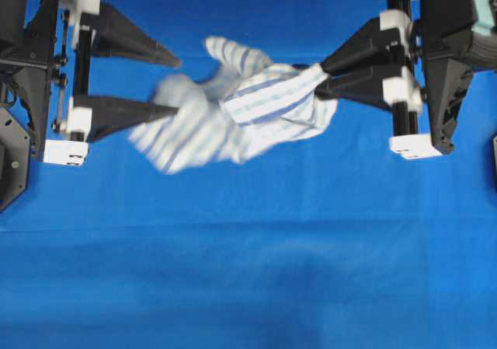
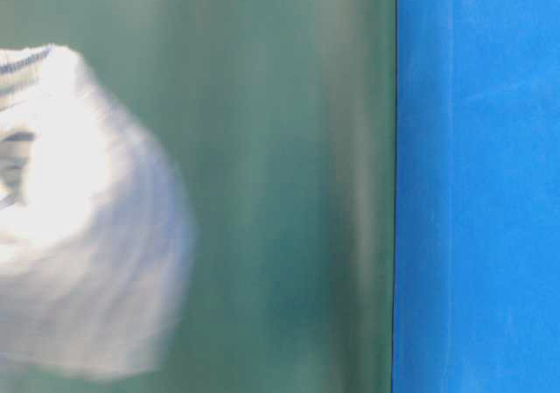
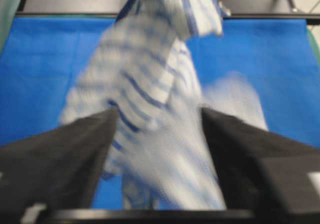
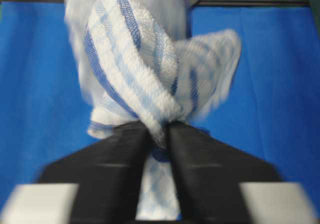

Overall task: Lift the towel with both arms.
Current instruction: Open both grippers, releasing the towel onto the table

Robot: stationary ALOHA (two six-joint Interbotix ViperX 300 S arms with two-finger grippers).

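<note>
The towel (image 1: 248,104), white with blue-grey stripes, hangs bunched between the two grippers above the blue tablecloth. My right gripper (image 1: 320,79) is shut on the towel's right end; in the right wrist view its jaws (image 4: 159,126) pinch a fold of the towel (image 4: 135,74), which bulges out beyond them. My left gripper (image 1: 177,85) is open, its fingers wide apart. The towel's blurred left end lies between them, as the left wrist view (image 3: 159,115) shows, with the towel (image 3: 150,99) filling the gap. The towel shows blurred at the left of the table-level view (image 2: 79,227).
The plain blue tablecloth (image 1: 248,271) covers the table under both arms. The table-level view shows a green backdrop (image 2: 289,183) and a strip of blue cloth (image 2: 472,183) at the right.
</note>
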